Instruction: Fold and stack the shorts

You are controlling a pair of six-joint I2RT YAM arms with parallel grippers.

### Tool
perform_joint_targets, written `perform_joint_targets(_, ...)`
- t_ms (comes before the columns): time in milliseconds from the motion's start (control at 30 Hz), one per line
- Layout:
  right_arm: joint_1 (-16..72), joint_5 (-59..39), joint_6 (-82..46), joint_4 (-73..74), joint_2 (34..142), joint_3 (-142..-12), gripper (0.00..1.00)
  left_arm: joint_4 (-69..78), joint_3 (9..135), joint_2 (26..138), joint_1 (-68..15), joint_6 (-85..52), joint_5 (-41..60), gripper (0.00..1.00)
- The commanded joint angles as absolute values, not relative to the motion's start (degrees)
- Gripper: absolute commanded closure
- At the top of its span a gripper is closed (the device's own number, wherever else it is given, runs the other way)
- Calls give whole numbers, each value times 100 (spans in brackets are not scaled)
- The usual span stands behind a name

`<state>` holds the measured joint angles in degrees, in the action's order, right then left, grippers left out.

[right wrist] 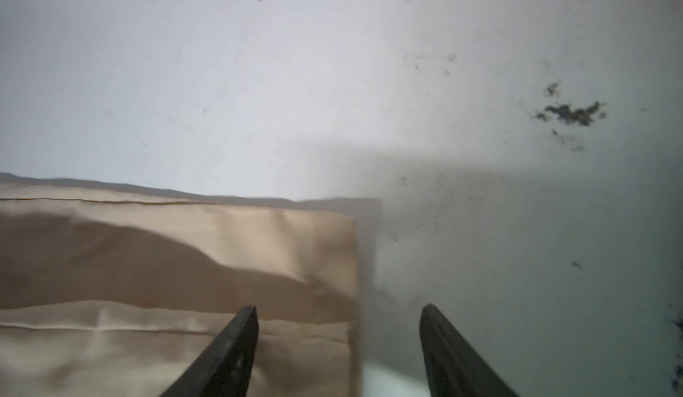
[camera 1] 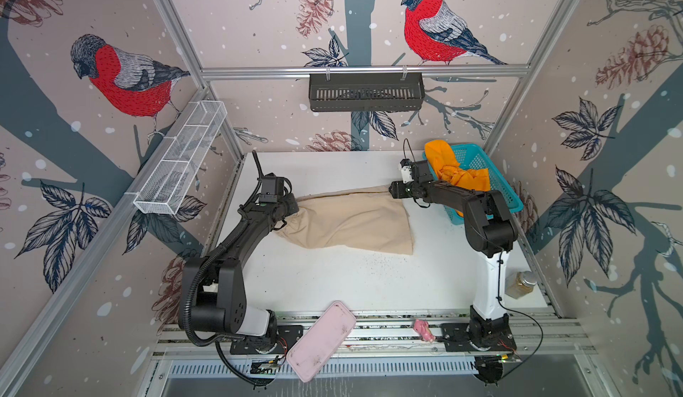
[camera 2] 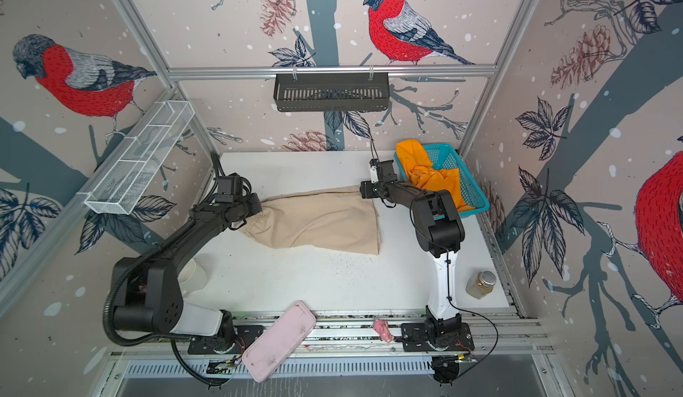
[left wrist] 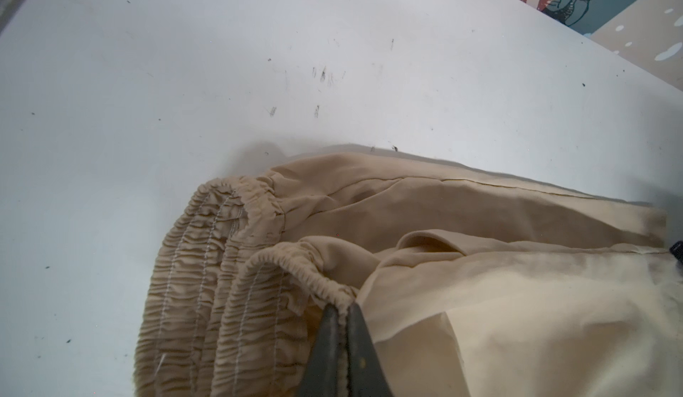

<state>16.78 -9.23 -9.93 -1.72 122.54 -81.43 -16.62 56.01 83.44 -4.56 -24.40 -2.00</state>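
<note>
While flat on the tabletop point(camera 1: 332, 284), beige shorts point(camera 1: 351, 221): waistband point(left wrist: 221, 265) pinched by left tool point(left wrist: 342, 308), likely as anchor; right tool point(right wrist: 338, 310) spread astride hem corner point(right wrist: 343, 236), contact unclear through blur; orange shorts point(camera 1: 454, 177) heaped in basket point(camera 1: 502, 177).

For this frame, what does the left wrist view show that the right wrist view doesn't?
Left wrist only: the gathered waistband, pinched by the shut left gripper. Right wrist only: the leg hem, the open right gripper with one finger either side of that edge, and dark crumbs. Both: the beige shorts lying on the white table.
</note>
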Motion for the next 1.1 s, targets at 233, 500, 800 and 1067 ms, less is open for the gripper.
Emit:
perform_joint_targets(233, 1555, -527, -968, -368, 12292, -8091, 30, -1876, 5687, 9090, -194, -2666, -993, 98)
perform_joint_targets(500, 1617, -1048, -1183, -77, 10968, -7152, 24, -1930, 6011, 8949, 81, -2594, -667, 3)
perform_joint_targets(800, 2958, -1349, -1563, -21, 10217, -6262, 27, -1864, 6043, 7829, 57, -2386, 633, 3)
perform_joint_targets(1067, 3374, -1683, -2323, 727, 10514, -5546, 41, -57, 4827, 7898, -271, -2427, 2048, 3)
